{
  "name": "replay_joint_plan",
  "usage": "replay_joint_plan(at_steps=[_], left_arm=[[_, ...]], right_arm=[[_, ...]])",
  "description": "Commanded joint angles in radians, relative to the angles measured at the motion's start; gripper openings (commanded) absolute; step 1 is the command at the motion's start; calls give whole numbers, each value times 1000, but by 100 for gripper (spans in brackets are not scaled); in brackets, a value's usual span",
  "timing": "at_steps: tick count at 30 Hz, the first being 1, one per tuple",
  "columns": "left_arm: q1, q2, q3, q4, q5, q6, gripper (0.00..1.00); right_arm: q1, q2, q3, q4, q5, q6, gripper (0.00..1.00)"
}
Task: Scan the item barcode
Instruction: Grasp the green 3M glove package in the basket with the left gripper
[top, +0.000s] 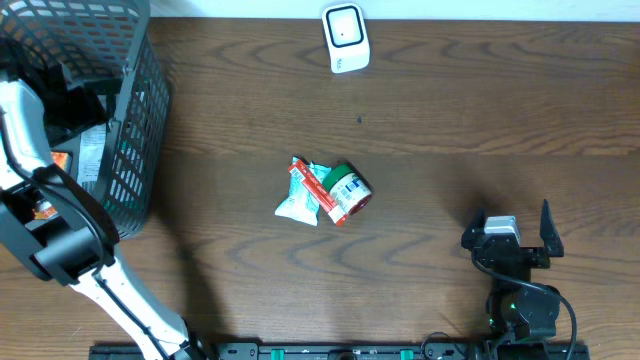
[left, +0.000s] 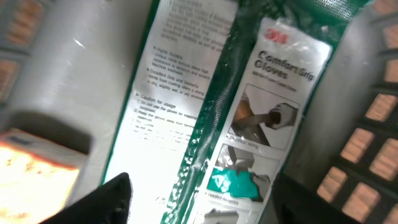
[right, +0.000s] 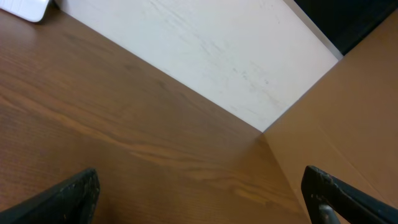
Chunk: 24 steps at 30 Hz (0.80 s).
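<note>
Left arm is reaching into the mesh basket (top: 140, 120) at the tabletop's (top: 450, 120) left edge. The left pincer (top: 85, 92) is inside it, mostly hidden from overhead. On the left wrist cam I see two dark fingertips (left: 109, 198), bottom left and bottom right, wide apart, so it's released and isn't holding anything.

That cam is filled by a green-and-white 3M Comfort Grip gloves pack (left: 249, 93) lying in the basket with its printed face up. An orange-and-white box (left: 34, 163) sits beside it on the left. I can't make out a barcode on it from here.

The white scanner (top: 345, 38) stands at the far edge, center, well apart from the basket.

Mid-tabletop there's a small pile of packets (top: 322, 192), red, green and white, touching each other.

Right pincer (top: 510, 232) is parked near the front right with its fingers spread wide. It's released, with bare wood between the fingers and nothing in it.
</note>
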Motion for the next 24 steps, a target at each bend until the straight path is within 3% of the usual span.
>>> replay_joint_plan(at_steps=[1, 8, 24], left_arm=[[-2, 8, -21, 7, -66, 8, 80], [0, 69, -72, 42, -81, 79, 90], [3, 166, -80, 90, -114, 86, 91]], right_arm=[[7, -4, 0, -4, 10, -6, 99], [7, -4, 0, -4, 10, -6, 99], [7, -4, 0, -4, 10, -6, 99]])
